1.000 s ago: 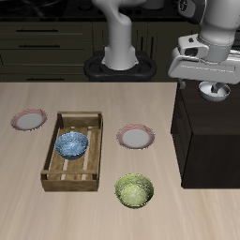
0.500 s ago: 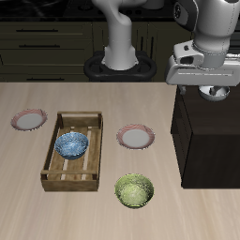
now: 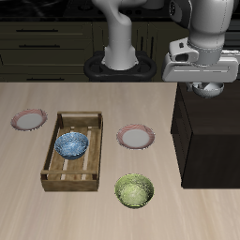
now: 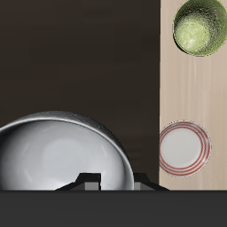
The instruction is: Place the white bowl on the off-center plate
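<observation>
Two plates with pinkish-red rims lie on the table. One plate [image 3: 137, 138] sits beside the wooden tray [image 3: 73, 150], between it and a dark cabinet [image 3: 208, 131]. The off-center plate [image 3: 29, 119] lies alone on the tray's other side, close beside the tray, and is bare.

The white bowl [image 3: 212, 90] hangs in the gripper [image 3: 210, 82], held above the dark cabinet top and clear of it — judged high enough to pass over the table's other items in transit. The wrist view shows the bowl's [image 4: 64, 151] pale, shiny inside close under the camera, with the gripper [image 4: 108, 182] seated at its rim; the jaws are judged clamped on that rim, one finger inside and one outside, which suits a thin-walled bowl and keeps it mouth-up.

A blue patterned bowl [image 3: 71, 143] rests inside the tray, and a yellow-green bowl [image 3: 134, 190] stands near the table's front edge. Neither concerns the task.

Assessment: the bowl is lifted but not yet carried. The target plate lies across the whole table from the gripper — the nearer plate and the tray sit between. The carry calls for crossing above both. Risk noted: setting down on the nearer, look-alike plate by mistake, or the bowl slipping from its rim grip.
</observation>
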